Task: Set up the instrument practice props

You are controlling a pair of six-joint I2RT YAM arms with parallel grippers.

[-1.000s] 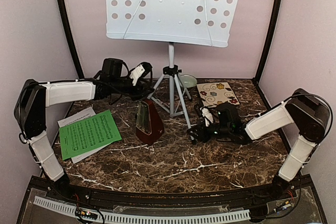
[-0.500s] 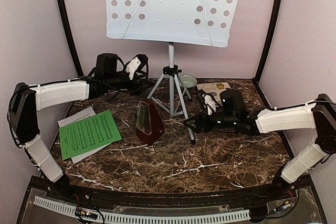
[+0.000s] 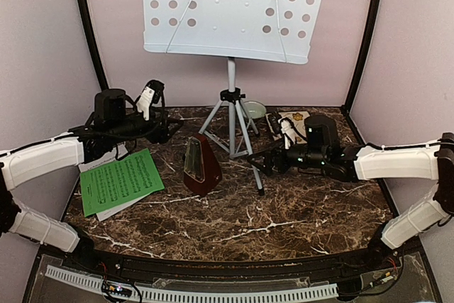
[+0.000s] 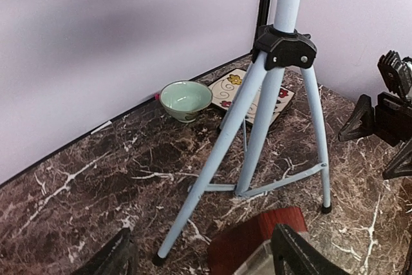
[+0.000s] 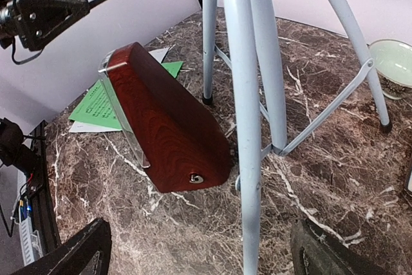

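The music sheets (image 3: 120, 181) lie flat at the table's (image 3: 284, 225) left edge, apparently just below the spread, empty left claw (image 4: 201, 256). The right claw (image 5: 203, 249), also spread, sits beyond the metronome (image 3: 201, 164).

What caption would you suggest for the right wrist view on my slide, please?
Red-brown metronome standing beside the pale tripod legs on the marble table, green music sheets lying behind it.

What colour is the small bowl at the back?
Small round bowl: pale green, best in the left wrist view.

Pink walls (image 3: 50, 33) enclose a brown marble tabletop (image 3: 248, 225).
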